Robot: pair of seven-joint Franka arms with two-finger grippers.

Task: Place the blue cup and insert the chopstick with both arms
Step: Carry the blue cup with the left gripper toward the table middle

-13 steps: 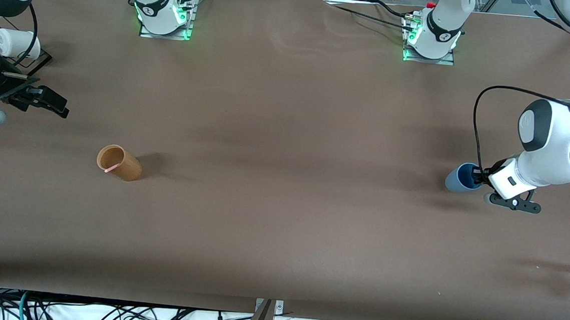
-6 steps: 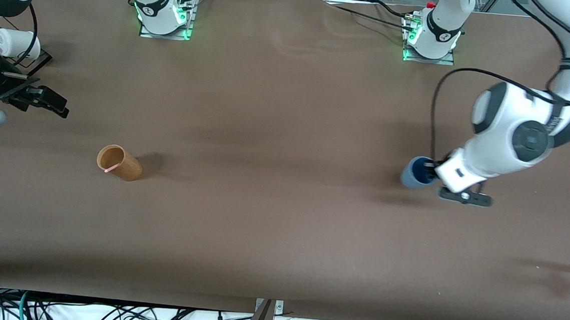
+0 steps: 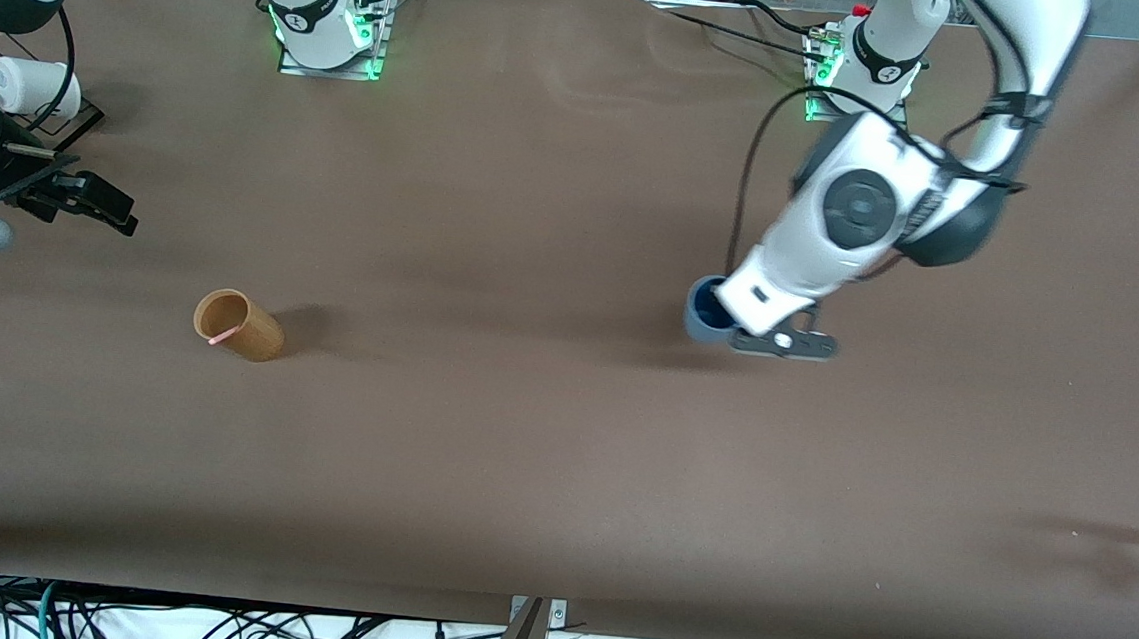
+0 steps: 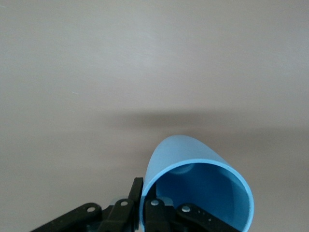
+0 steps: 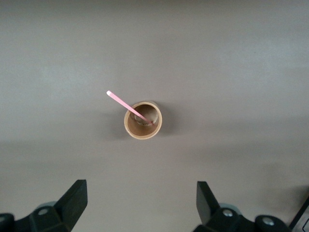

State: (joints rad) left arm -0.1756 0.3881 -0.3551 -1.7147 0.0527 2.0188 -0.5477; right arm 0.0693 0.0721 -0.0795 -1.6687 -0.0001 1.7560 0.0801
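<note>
Your left end effector (image 3: 725,322) sits right of centre in the front view, over the bare brown worktop (image 3: 520,456), and it is pinched on the rim wall of the blue cup (image 3: 702,315). In the left wrist view, one finger (image 4: 134,200) is outside the wall and the other inside the mouth, so the blue cup (image 4: 200,186) hangs from that one edge, clear of the surface by the look of its shadow. Judge it as light, thin-walled and smooth: it probably swings or slips in a rim pinch if you move sharply, so keep the grip low on the wall and set it down flat before releasing. The chopstick (image 5: 129,107) leans in the tan wooden cup (image 3: 238,325) at middle left of the front view, its pale-pink tip poking over the rim. It looks stiff, very light and slender, likely to roll or pivot between the pads, so take it on the exposed upper length, square across the shaft. Your right end effector (image 5: 140,205) hangs high over that wooden cup with its fingers spread wide and holding nothing. A white paper roll is at the upper left of the front view.
</note>
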